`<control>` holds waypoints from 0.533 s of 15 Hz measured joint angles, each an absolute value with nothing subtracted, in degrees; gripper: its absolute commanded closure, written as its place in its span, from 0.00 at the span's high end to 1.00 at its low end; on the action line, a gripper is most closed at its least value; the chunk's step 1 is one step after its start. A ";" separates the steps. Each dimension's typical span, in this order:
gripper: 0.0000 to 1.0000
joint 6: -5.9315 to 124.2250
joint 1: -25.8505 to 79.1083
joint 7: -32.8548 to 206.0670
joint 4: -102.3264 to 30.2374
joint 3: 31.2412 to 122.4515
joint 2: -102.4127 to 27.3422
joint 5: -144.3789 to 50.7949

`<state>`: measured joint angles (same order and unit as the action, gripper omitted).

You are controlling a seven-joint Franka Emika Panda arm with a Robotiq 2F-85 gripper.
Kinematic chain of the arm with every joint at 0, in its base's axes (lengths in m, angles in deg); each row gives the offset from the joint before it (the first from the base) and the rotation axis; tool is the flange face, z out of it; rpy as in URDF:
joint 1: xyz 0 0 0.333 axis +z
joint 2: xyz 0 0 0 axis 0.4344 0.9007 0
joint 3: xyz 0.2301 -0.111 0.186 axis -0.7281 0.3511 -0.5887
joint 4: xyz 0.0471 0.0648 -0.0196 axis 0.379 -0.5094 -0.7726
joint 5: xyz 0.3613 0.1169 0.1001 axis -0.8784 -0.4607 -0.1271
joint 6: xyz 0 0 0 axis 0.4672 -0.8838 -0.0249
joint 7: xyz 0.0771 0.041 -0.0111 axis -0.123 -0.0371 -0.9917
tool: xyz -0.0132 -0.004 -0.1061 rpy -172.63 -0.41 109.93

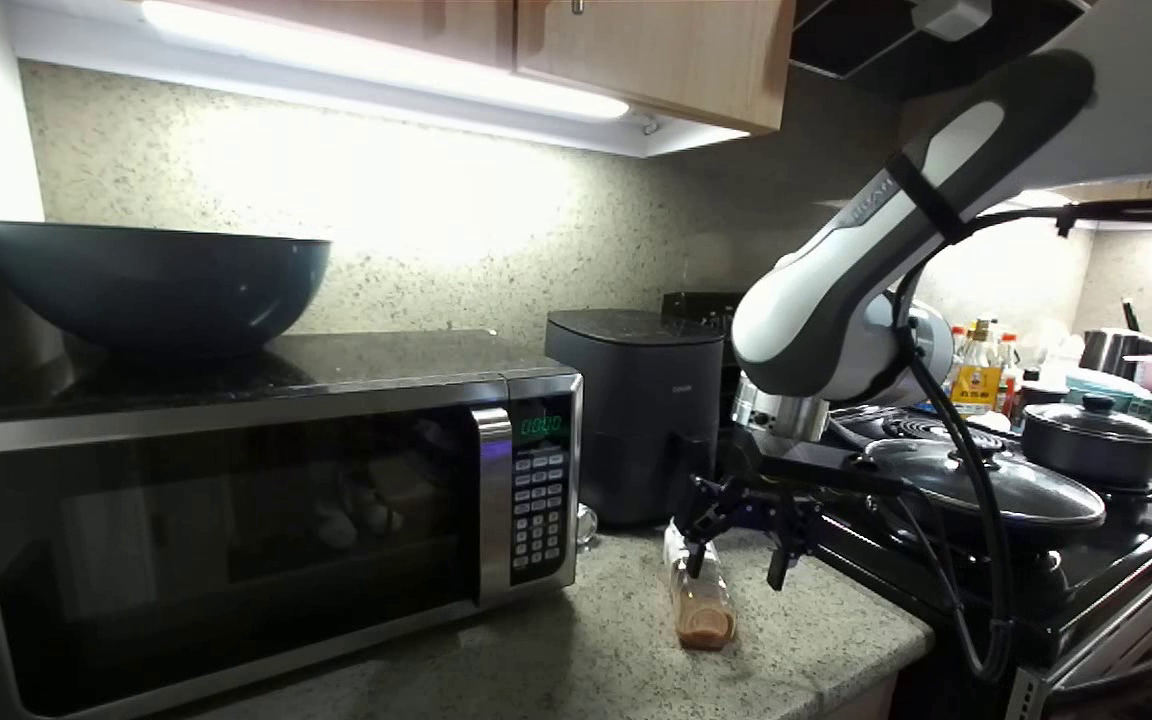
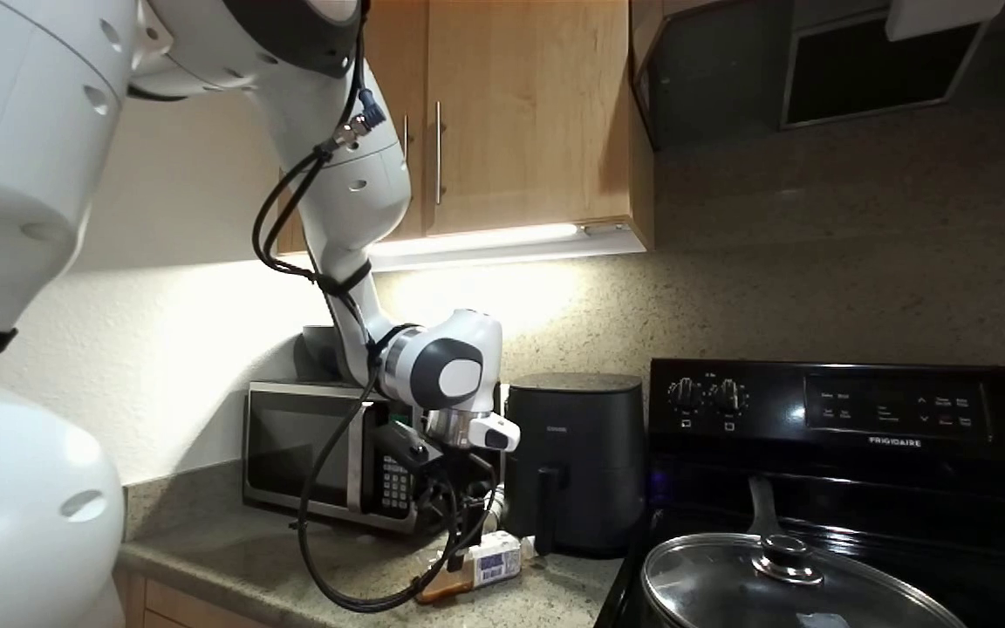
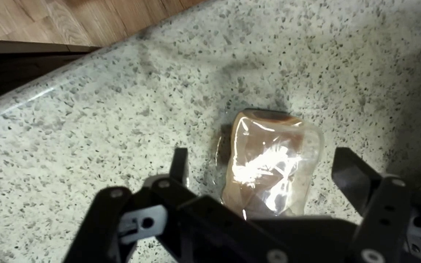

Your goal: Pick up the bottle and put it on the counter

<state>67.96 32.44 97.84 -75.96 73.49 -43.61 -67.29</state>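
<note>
The bottle [image 1: 704, 612], clear plastic with brown liquid, lies on its side on the speckled counter [image 1: 626, 660]. In an exterior view its pale label [image 2: 497, 558] shows, with its cap end towards the black appliance. My gripper [image 1: 736, 575] is open and points down over the bottle. In the wrist view the bottle's base end [image 3: 272, 164] lies between the two spread fingers [image 3: 261, 151], with a gap on each side. The gripper body hides the rest of the bottle there. The counter [image 3: 86, 128] shows around it.
A microwave [image 1: 236, 530] with a dark bowl [image 1: 156, 285] on top stands beside the bottle. A black air fryer [image 1: 631, 420] stands behind it. The stove with lidded pans [image 1: 986, 485] adjoins the counter. The counter's rounded edge [image 3: 49, 89] is near. A cable loops below the arm.
</note>
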 measured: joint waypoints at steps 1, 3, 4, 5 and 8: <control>1.00 67.96 32.33 97.84 -75.48 73.45 -43.10 -67.29; 1.00 67.96 32.12 97.84 -74.93 73.35 -42.53 -67.29; 1.00 68.16 32.08 97.84 -74.85 73.34 -42.39 -67.22; 1.00 68.45 32.04 97.84 -74.77 73.32 -42.18 -67.22; 1.00 69.97 31.72 97.84 -74.03 73.31 -41.06 -67.22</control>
